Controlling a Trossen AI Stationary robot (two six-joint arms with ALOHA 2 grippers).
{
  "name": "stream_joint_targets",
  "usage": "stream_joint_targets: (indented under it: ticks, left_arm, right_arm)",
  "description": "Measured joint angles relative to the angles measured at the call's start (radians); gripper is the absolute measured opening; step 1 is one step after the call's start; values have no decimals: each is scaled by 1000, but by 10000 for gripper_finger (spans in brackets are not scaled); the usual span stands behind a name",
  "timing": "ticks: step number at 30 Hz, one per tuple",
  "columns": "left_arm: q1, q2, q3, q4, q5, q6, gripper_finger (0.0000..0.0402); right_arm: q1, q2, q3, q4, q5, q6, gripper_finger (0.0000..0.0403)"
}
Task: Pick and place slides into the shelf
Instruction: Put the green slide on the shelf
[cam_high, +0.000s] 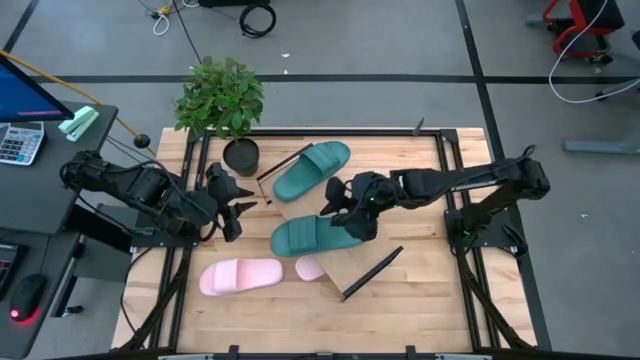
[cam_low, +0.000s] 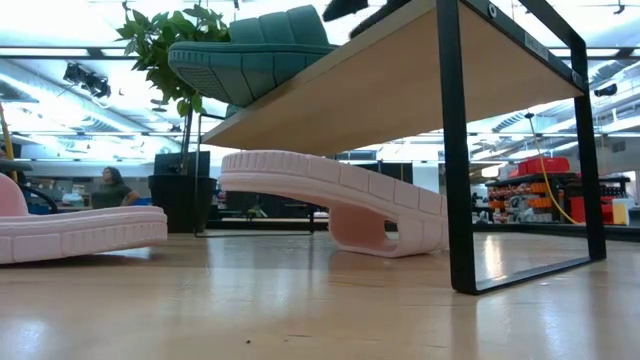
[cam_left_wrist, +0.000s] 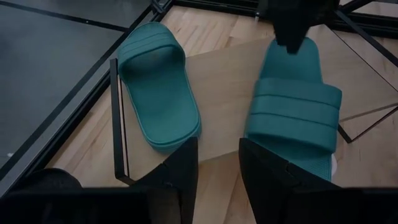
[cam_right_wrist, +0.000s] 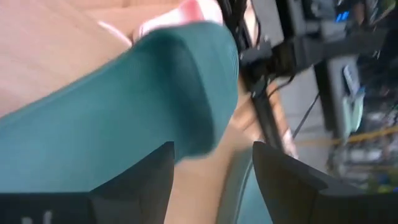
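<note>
- Both teal slides (cam_high: 312, 168) are laid on the shelf (cam_high: 345, 262).
- The right gripper (cam_high: 352, 212) is spread open at the nearer teal slide (cam_high: 308, 236), nothing held.
- The left gripper (cam_high: 228, 203) is parted, empty, left of the shelf.

- The shelf (cam_high: 335, 235) top is mostly taken by two teal slides (cam_high: 312, 168) (cam_high: 308, 236); bare board shows between them and at the end nearest the black end bar (cam_high: 372, 272).
- The right gripper (cam_high: 340, 205), fingers spread, hangs over the nearer teal slide, blocking access from above.
- Under the board a pink slide (cam_low: 335, 200) fills much of the gap.
- Another pink slide (cam_high: 240, 276) lies on the table (cam_high: 420, 310), apart from the shelf.
- A potted plant (cam_high: 222, 100) crowds the far left corner.
</note>
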Motion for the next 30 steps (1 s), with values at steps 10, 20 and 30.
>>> stream_joint_targets:
  ticks: [10, 20, 30]
  left_arm:
    - [0, 0, 0, 0, 1, 0, 126]
    - [-1, 0, 0, 0, 12, 0, 128]
    - [-1, 0, 0, -1, 13, 0, 122]
  right_arm:
    - [25, 95, 0, 138, -13, -113, 225]
    - [25, 117, 0, 220, -38, -164, 218]
    - [30, 137, 0, 224, -82, -144, 212]
